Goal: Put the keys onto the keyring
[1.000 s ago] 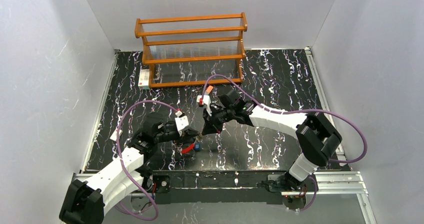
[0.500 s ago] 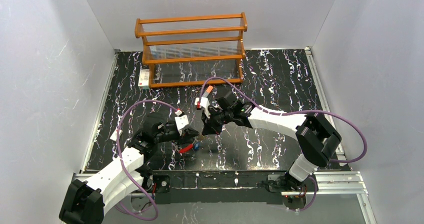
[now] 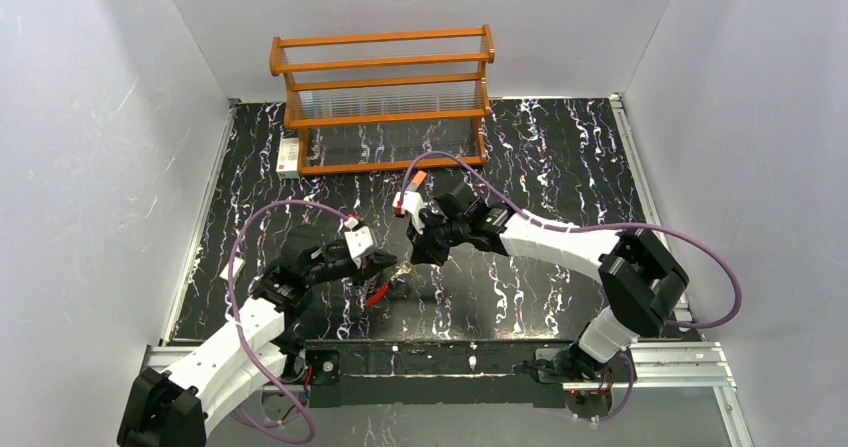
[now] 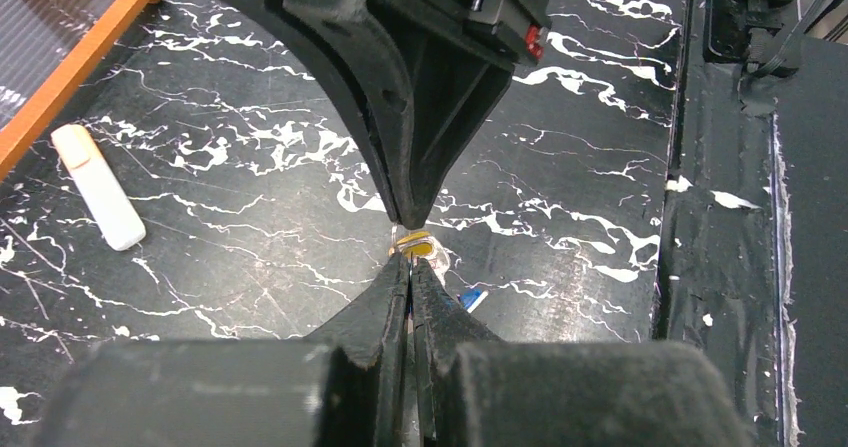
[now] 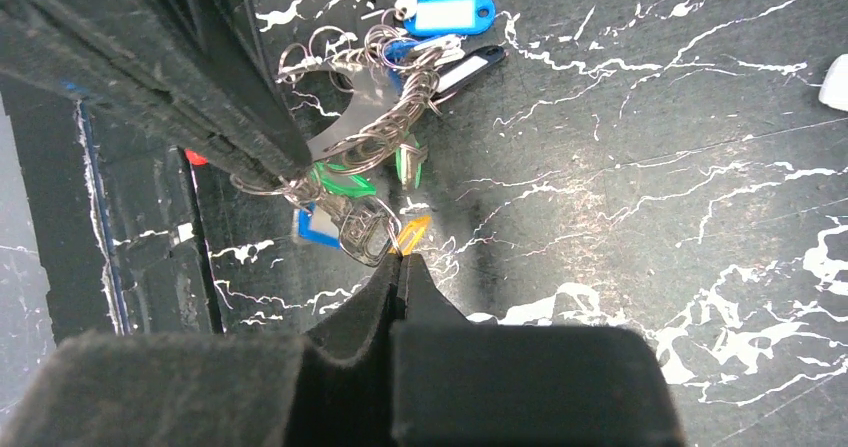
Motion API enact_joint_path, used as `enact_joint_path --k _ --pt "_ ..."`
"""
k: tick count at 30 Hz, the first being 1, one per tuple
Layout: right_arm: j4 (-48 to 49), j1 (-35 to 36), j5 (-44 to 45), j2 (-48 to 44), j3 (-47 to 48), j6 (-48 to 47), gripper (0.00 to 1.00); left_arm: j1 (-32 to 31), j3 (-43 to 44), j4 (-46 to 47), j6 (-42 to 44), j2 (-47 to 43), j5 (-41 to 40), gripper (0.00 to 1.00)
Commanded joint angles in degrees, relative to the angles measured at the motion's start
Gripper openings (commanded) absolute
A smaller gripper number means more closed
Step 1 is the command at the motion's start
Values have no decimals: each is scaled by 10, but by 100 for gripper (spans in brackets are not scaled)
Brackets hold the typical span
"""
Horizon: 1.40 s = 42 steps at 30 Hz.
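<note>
Right wrist view: I have my right gripper (image 5: 401, 263) pinching the yellow key (image 5: 412, 233) at frame centre, left gripper (image 4: 408, 270) clamped on the keyring (image 5: 345, 149) just upper-left; tangled keys (image 5: 340, 182) could snag and twist it loose.

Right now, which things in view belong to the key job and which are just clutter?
Job: keyring, pinched in left gripper; yellow key, pinched in right gripper; other keys, green and blue heads, bunched beside them.
Clutter: wooden rack; white stick with orange end; small white tag by the rack.
</note>
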Motion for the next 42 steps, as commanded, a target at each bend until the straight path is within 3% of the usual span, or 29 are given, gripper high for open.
enact_joint_path --k 1,6,14,26,42 --pt "7 0 -1 -47 0 -9 1 -1 3 17 -5 -20 -11 0" --pt "31 0 -17 -83 -15 -4 1 -1 3 32 -45 -25 -44 0" --pt "47 1 -20 -110 -20 -18 1 -1 -33 158 -191 -24 -93 0" --pt "58 5 135 -126 -18 -1 1 -1 -35 165 -193 -19 -87 0" --pt "95 25 32 -101 -29 -15 1 -1 -37 169 -197 -23 -100 0"
